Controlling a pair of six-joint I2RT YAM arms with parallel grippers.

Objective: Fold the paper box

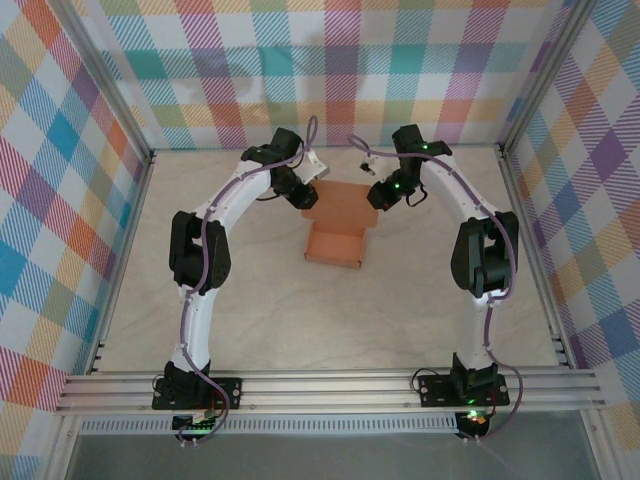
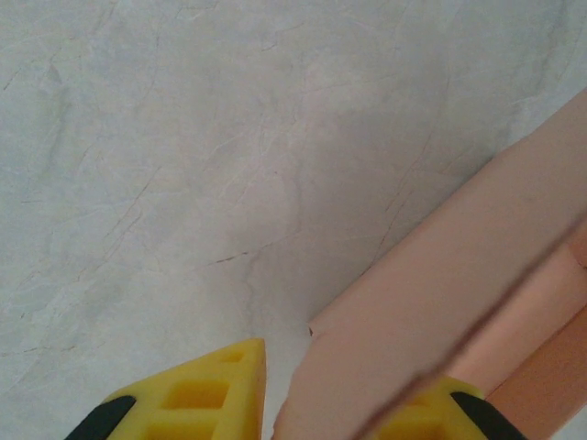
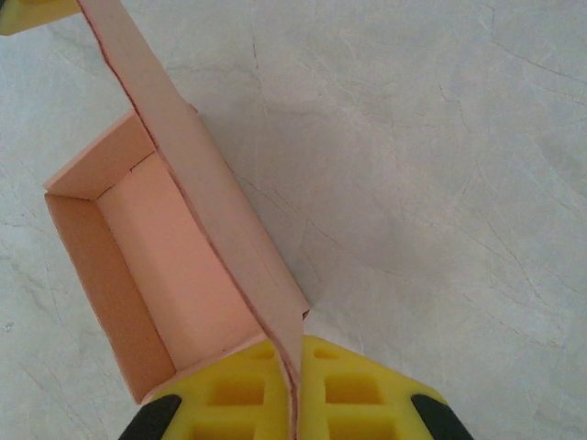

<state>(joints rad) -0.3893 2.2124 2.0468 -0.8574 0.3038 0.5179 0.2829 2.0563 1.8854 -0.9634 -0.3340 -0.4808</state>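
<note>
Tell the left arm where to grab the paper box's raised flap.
Pinch the raised flap near its free end, opposite the end the right gripper clamps. It stands on edge as a thin wall of the paper box, so put one finger on each face, coming in over the end corner, where the left gripper straddles it.

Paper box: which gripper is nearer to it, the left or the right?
Right. The right gripper is shut on the paper box's raised flap; the left gripper straddles that flap's other end with one finger clear of it.
</note>
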